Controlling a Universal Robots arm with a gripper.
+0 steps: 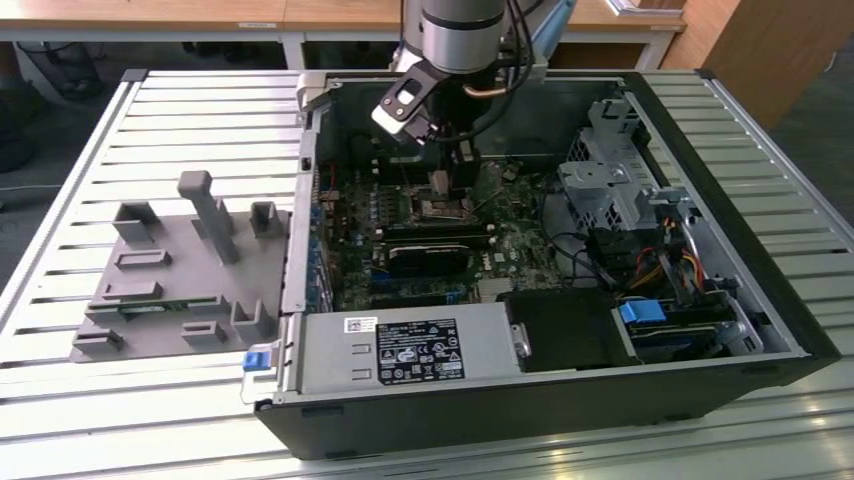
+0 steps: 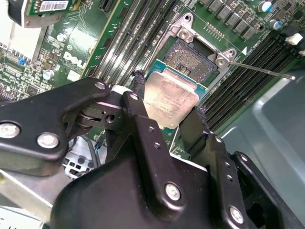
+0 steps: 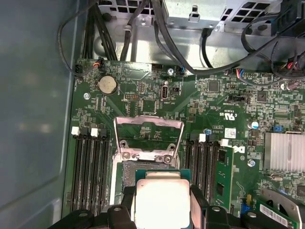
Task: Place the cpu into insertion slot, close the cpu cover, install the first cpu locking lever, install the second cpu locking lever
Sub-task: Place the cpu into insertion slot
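Slatted table (image 1: pixel 134 400) bears an open case (image 1: pixel 534 425); inside, pincer (image 2: pixel 167 95) clasps cpu (image 3: pixel 162 205) near socket (image 2: pixel 193 59).

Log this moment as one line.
claw: shut on flat square silver-tan cpu | cpu: over open socket, unseated | thin silver metal cover frame: raised

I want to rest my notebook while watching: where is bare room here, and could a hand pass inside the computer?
The slatted table is bare between the grey fixture and its far edge, and in front of the fixture. Inside the computer case it is crowded: cables, drive cage, and the gripper holding the cpu near the socket.
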